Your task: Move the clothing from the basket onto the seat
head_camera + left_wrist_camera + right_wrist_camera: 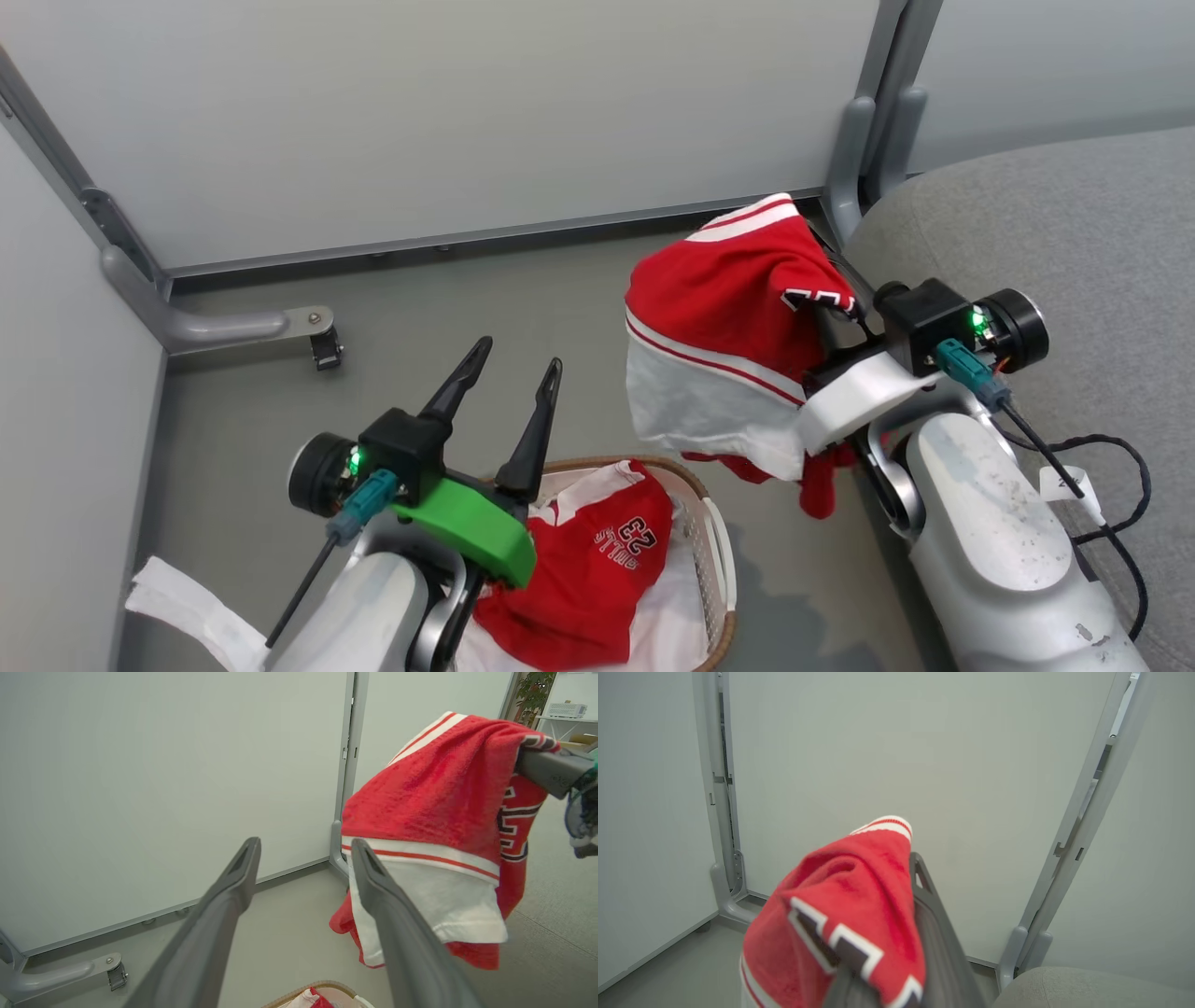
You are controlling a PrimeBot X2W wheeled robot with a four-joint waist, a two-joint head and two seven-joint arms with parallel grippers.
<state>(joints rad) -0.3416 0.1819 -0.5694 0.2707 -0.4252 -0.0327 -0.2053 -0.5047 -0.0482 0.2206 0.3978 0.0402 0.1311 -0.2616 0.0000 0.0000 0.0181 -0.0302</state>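
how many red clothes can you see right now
2: one red garment hangs from the right claw beside the seat; another red jersey lies in the basket. More may be hidden underneath.

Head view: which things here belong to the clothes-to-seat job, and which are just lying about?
Job: lifted red garment; basket; clothing inside it; grey seat.

Lying about: black cable; partition foot; white cloth strip.
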